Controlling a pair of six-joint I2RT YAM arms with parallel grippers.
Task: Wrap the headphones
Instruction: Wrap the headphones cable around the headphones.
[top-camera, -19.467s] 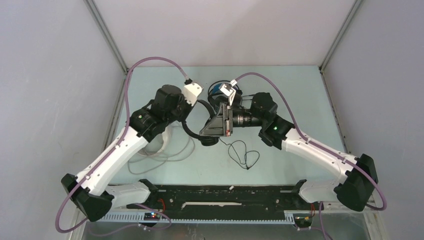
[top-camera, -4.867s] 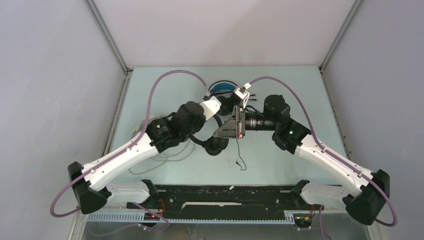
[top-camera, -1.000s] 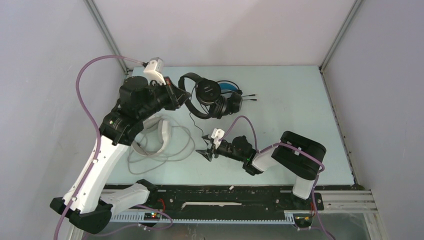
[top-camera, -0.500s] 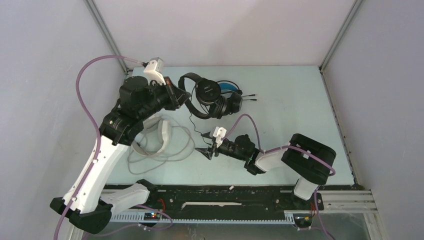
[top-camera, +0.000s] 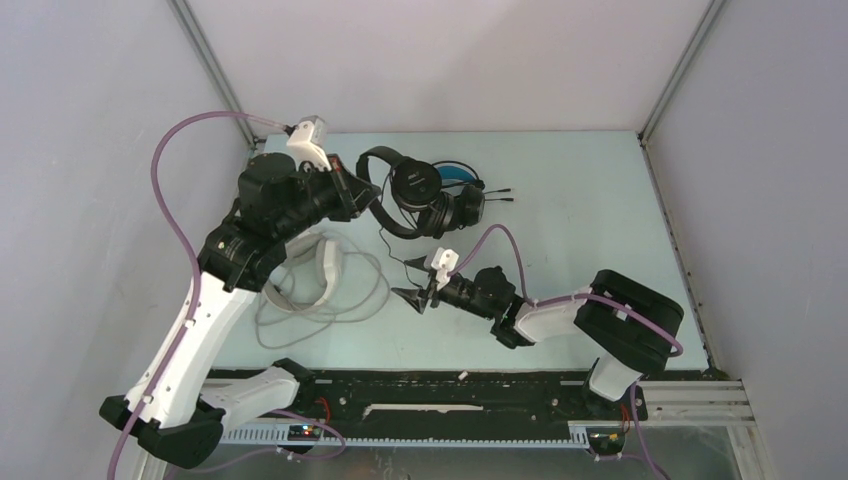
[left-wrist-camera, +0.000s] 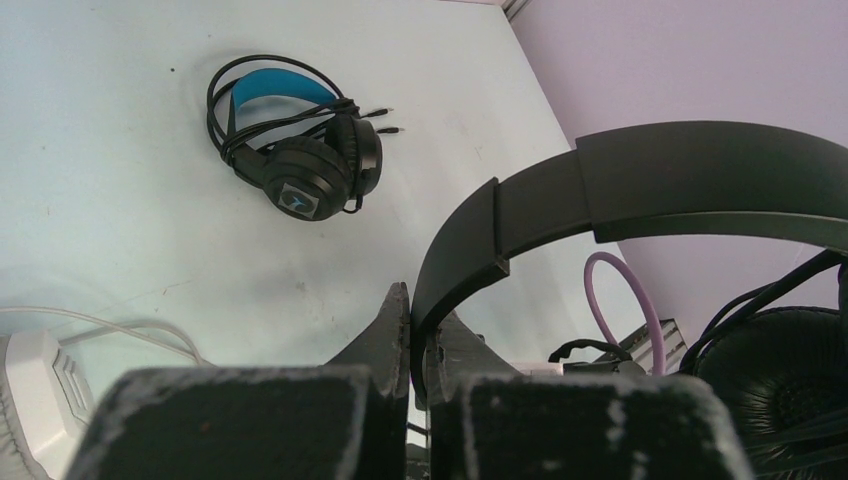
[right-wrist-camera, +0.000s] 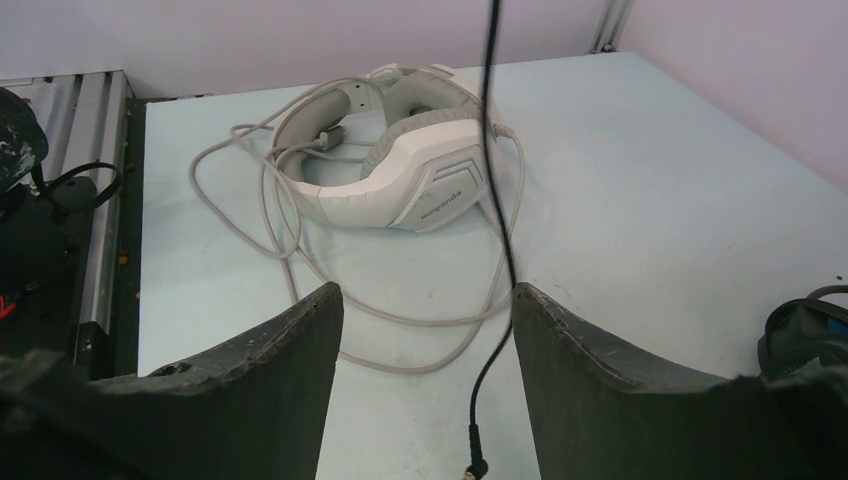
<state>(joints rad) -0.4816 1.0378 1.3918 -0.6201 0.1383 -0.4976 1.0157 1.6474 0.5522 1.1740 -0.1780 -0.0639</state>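
Note:
My left gripper (top-camera: 364, 196) is shut on the headband of the all-black headphones (top-camera: 412, 184) and holds them off the table at the back; in the left wrist view the band (left-wrist-camera: 650, 178) runs down between the closed fingertips of that gripper (left-wrist-camera: 418, 302). Their thin black cable (right-wrist-camera: 495, 200) hangs down, its plug (right-wrist-camera: 475, 463) near the table. My right gripper (top-camera: 411, 297) stands open and low, and the cable passes between its fingers (right-wrist-camera: 425, 292) close to the right one without touching. The blue-banded pair (left-wrist-camera: 300, 170) lies behind. The white pair (right-wrist-camera: 420, 170) lies left.
The white headphones' pale cable (top-camera: 330, 310) sprawls in loose loops across the left of the table. The blue-banded pair (top-camera: 458, 174) rests at the back centre, partly behind the held black pair. Enclosure walls (top-camera: 120, 120) close in the table on three sides.
My right gripper has moved down, toward the hanging black cable, and opened. The left arm and the held headphones have risen and turned.

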